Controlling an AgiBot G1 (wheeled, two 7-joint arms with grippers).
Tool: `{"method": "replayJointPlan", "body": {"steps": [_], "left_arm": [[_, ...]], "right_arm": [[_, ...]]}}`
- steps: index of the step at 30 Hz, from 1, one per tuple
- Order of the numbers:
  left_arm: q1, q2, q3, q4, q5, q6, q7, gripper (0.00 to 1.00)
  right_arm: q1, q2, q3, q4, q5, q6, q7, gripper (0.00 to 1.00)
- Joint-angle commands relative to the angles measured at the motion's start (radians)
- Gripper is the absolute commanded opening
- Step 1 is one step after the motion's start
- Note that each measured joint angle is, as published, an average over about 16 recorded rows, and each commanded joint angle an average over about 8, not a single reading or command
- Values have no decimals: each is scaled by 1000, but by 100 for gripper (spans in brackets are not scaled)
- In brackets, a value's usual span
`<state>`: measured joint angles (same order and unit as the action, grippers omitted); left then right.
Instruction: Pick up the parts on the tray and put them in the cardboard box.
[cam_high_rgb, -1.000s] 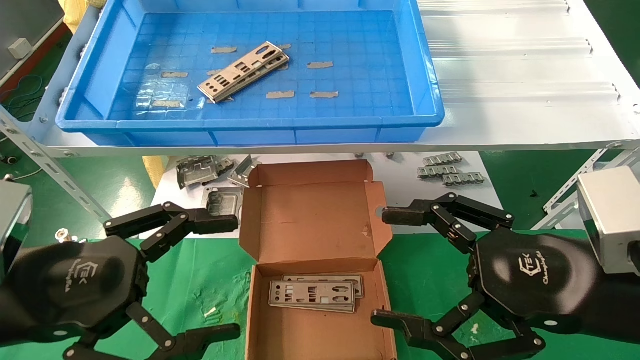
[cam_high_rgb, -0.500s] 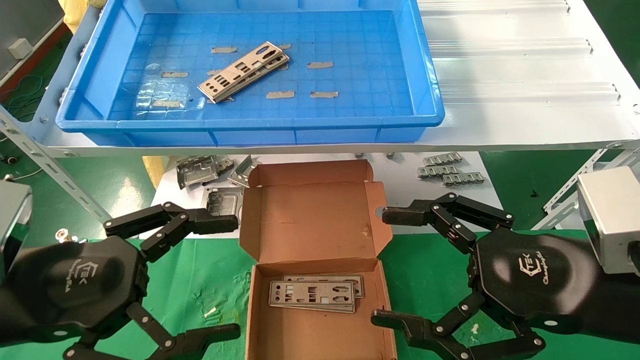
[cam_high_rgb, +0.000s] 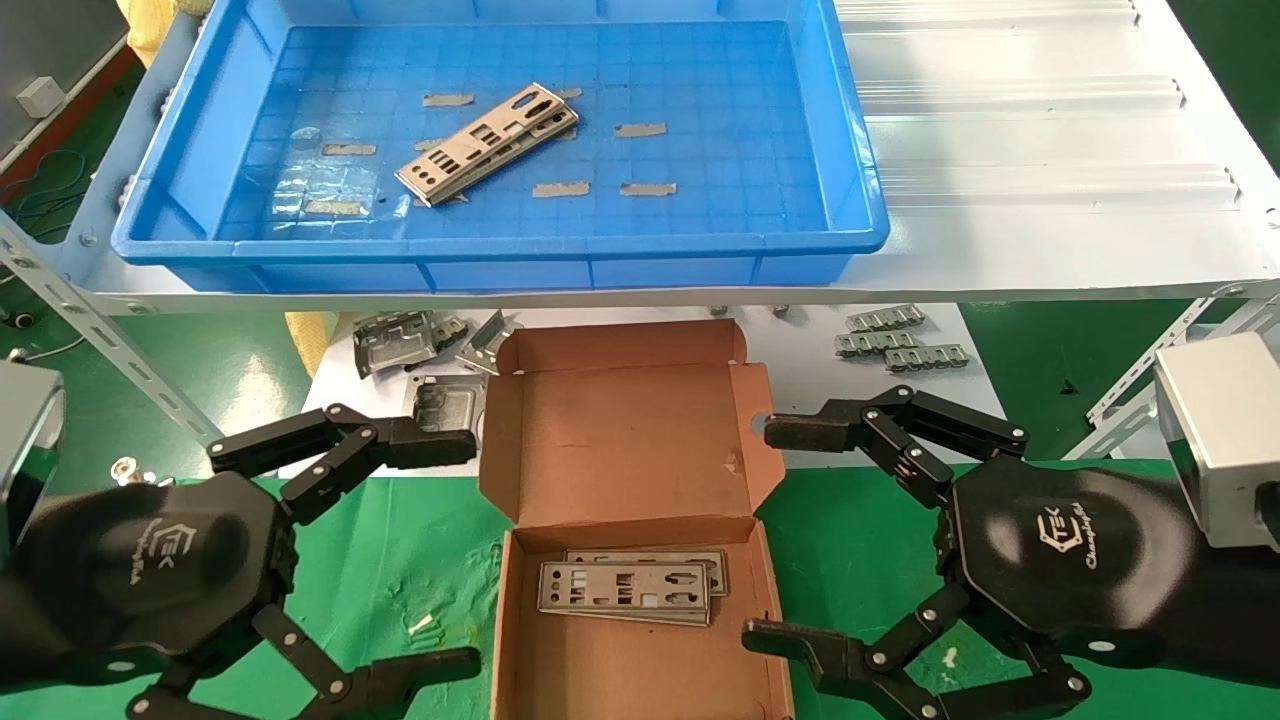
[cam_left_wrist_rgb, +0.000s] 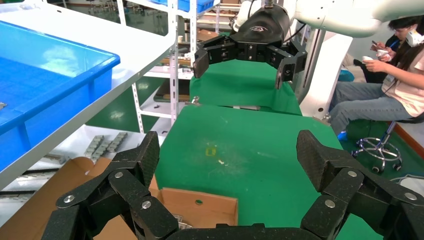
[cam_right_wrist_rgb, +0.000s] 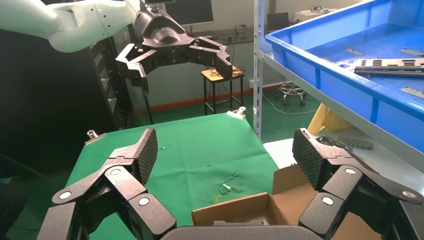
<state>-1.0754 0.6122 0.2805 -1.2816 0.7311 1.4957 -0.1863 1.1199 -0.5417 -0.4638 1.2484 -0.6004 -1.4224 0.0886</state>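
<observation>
Several parts (cam_high_rgb: 487, 143) beyond both claws.

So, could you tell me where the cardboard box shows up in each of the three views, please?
Head view: the cardboard box sits low in the middle, flap open, between the left gripper and the right gripper.
Left wrist view: the box lies behind the near fingers, on the green mat.
Right wrist view: the box shows between the near fingers.
Shared landmark: the blue tray on the white shelf.
</observation>
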Motion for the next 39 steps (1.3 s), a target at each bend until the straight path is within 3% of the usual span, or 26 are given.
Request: {"method": "replayJointPlan", "body": {"steps": [1, 39], "left_arm": [[0, 0, 0, 0, 0, 0, 0, 100], [0, 0, 0, 0, 0, 0, 0, 100]], "right_arm": [[0, 0, 0, 0, 0, 0, 0, 100], [0, 0, 0, 0, 0, 0, 0, 100]]}}
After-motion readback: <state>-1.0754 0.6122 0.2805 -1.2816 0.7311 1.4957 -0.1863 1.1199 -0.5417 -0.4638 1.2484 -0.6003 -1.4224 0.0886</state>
